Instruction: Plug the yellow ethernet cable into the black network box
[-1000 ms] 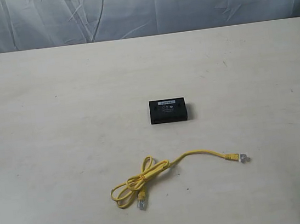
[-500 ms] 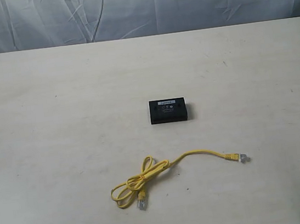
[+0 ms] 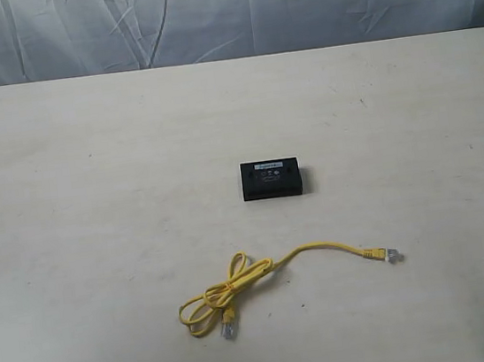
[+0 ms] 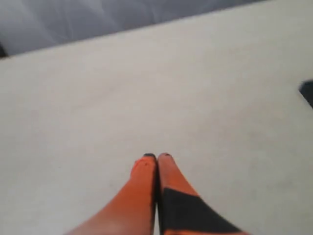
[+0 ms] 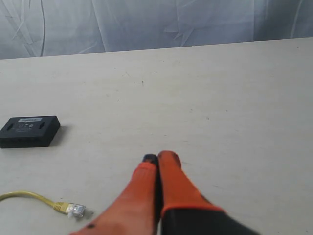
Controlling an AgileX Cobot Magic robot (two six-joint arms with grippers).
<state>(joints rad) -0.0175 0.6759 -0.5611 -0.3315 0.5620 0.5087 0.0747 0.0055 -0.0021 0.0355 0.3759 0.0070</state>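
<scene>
The black network box (image 3: pixel 273 179) lies flat near the table's middle, pale label strip on top; it also shows in the right wrist view as the black network box (image 5: pixel 29 130), and its dark corner (image 4: pixel 307 92) peeks in at the left wrist view's edge. The yellow ethernet cable (image 3: pixel 263 272) lies in front of it, bundled in a loop at the left, with one clear plug (image 3: pixel 394 256) at the right and another (image 3: pixel 229 329) by the loop. The cable end and plug (image 5: pixel 76 210) lie beside my right gripper (image 5: pixel 157 157), which is shut on nothing. My left gripper (image 4: pixel 157 156) is shut over bare table.
A pale table (image 3: pixel 94 209) carries everything. A wrinkled grey-blue cloth backdrop (image 3: pixel 219 10) hangs behind its far edge. Neither arm shows in the exterior view.
</scene>
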